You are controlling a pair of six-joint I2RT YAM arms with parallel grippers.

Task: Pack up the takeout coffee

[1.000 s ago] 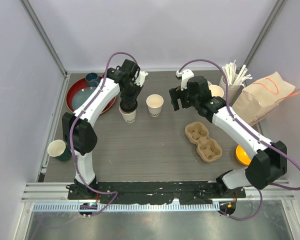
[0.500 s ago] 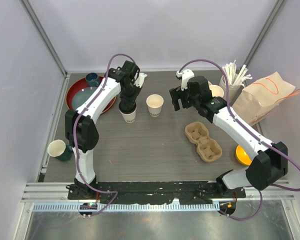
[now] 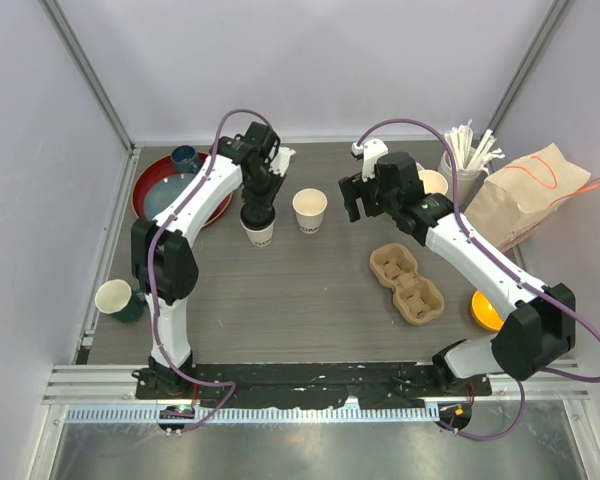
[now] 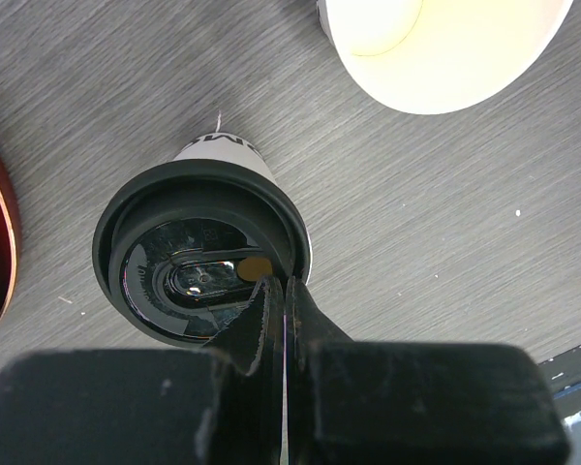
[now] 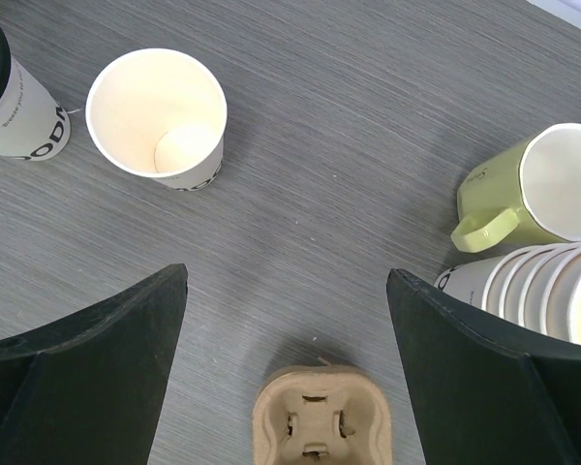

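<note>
While left gripper [image 4: 283,291] points down, jaws pressed together, lidded cup [image 4: 174,208] sits directly under its tips; right gripper [image 5: 286,276] gapes, open cup [image 5: 156,114] ahead-left.

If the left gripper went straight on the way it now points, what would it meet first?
The black lid on the paper cup. The shut left gripper sits at the lid's near rim, seemingly touching it, though depth is unclear.
</note>
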